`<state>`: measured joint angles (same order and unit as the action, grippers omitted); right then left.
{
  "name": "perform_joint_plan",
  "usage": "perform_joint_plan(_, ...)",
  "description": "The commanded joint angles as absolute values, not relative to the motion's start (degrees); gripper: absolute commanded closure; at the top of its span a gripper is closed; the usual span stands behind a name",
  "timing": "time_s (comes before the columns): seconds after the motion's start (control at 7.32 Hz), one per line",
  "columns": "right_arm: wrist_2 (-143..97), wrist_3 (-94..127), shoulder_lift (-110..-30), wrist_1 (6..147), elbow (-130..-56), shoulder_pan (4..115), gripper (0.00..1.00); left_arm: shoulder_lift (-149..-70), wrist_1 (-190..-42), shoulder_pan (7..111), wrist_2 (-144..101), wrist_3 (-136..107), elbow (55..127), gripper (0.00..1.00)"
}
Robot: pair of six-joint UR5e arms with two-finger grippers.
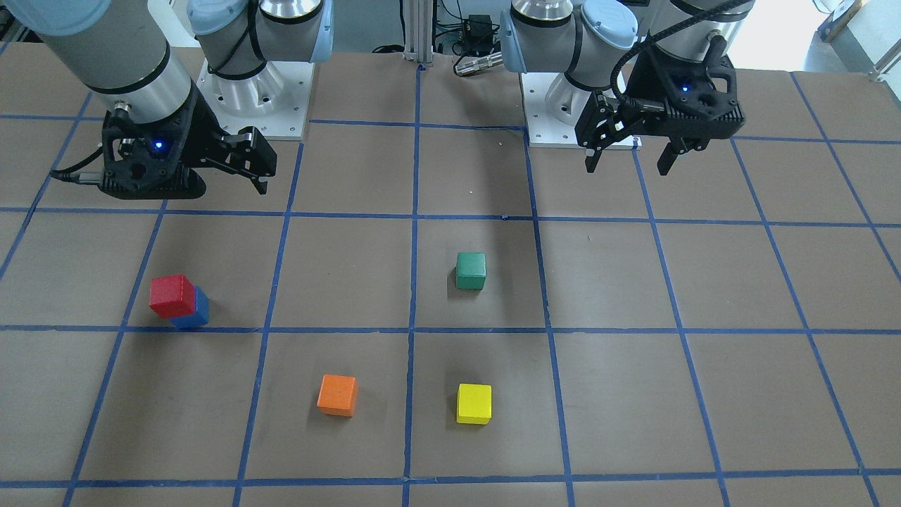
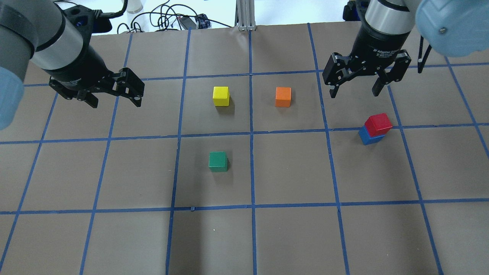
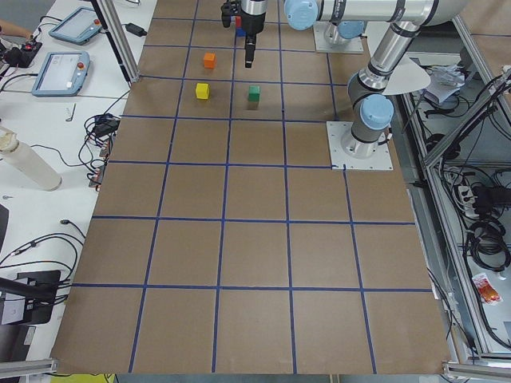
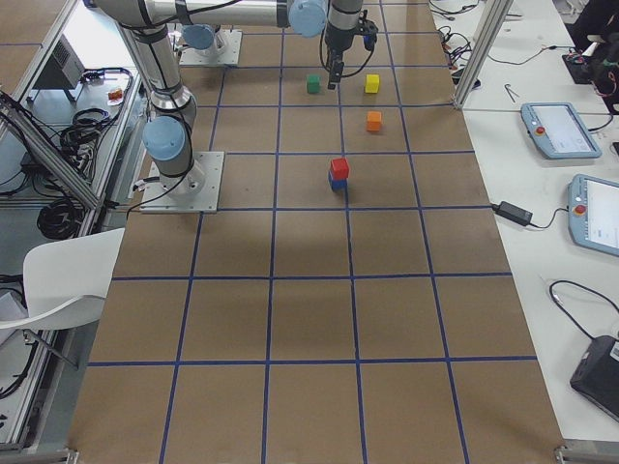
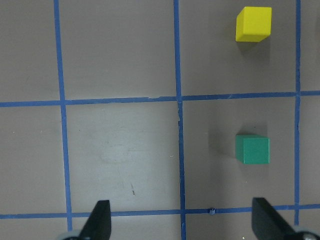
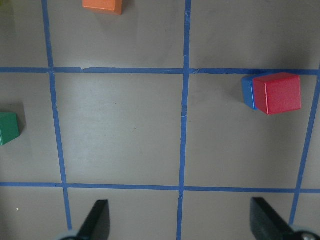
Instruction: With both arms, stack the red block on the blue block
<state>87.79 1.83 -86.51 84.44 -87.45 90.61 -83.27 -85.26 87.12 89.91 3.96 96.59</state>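
The red block (image 2: 378,124) sits flat on the blue block (image 2: 368,137) at the tabletop's (image 2: 290,172) right. It is a cube with no long axis, its edges skewed slightly off the tape lines. The right hand (image 2: 354,93) and the left hand (image 2: 115,103) hover with fingers spread wide, holding nothing.

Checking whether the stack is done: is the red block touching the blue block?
Touching. The exterior right view shows the red block resting directly on top of the blue block, with no gap between them.
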Motion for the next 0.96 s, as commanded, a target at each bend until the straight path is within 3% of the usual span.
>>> perform_joint_plan(0.0,88.59,9.48,-87.45,84.29,-88.15,90.88,0.0,-83.23,-85.25,87.1,89.91,3.96,96.59,0.0)
perform_joint_plan(0.82,88.68,9.32,-87.98,85.17,-90.7,90.88,0.0,-83.14,-85.25,87.1,89.91,3.96,96.68,0.0)
